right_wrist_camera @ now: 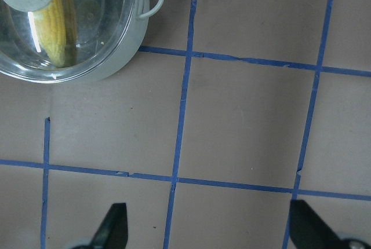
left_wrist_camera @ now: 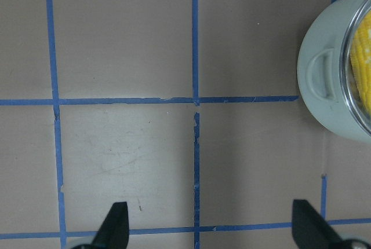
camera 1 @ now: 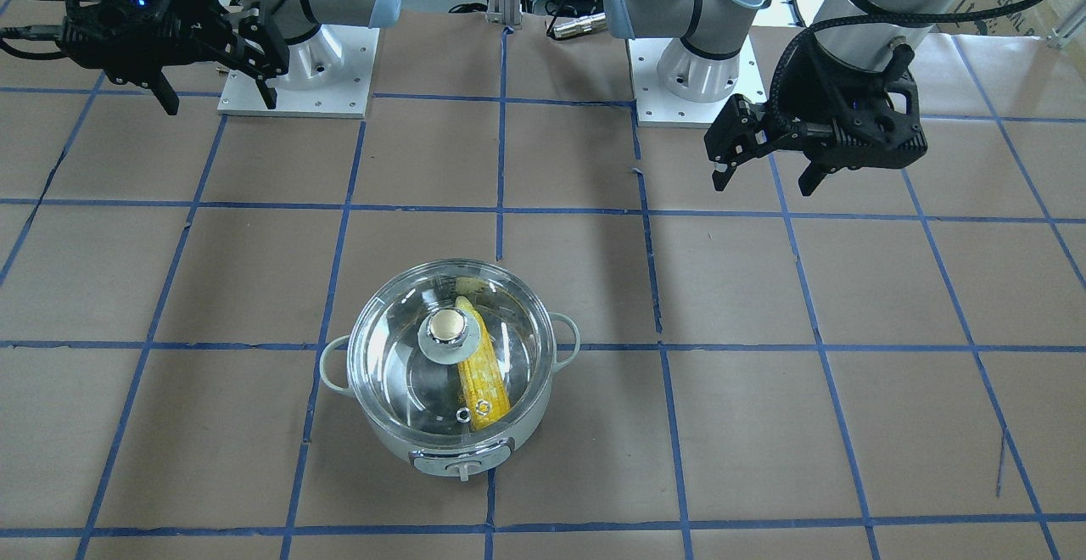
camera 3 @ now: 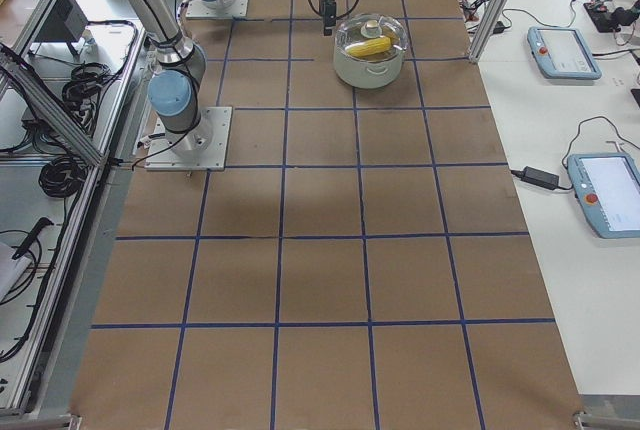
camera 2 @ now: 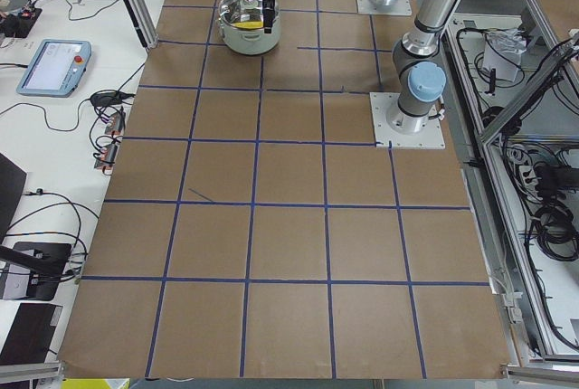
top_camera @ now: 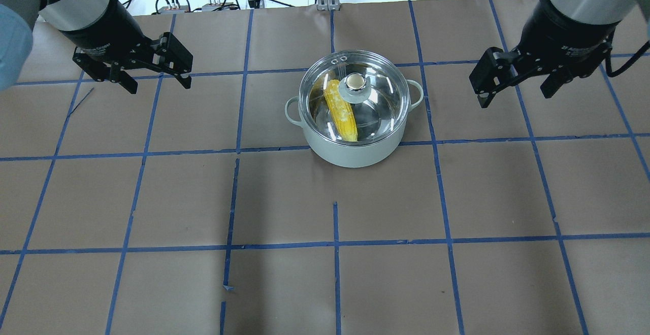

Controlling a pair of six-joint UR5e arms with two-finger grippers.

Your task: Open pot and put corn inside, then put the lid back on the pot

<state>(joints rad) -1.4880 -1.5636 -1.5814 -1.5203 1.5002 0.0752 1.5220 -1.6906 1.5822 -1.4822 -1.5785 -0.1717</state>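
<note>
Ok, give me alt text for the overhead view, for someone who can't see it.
A grey-white pot stands with its glass lid on and a yellow corn cob inside. The robot's left hand and right hand hover open on either side, both empty.

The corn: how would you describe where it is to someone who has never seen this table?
On the brown table marked with blue tape squares stands one round pale pot, closed by a clear glass lid. Look through the glass: the corn is the long yellow cob lying inside on the shiny steel, the only yellow thing there.
</note>
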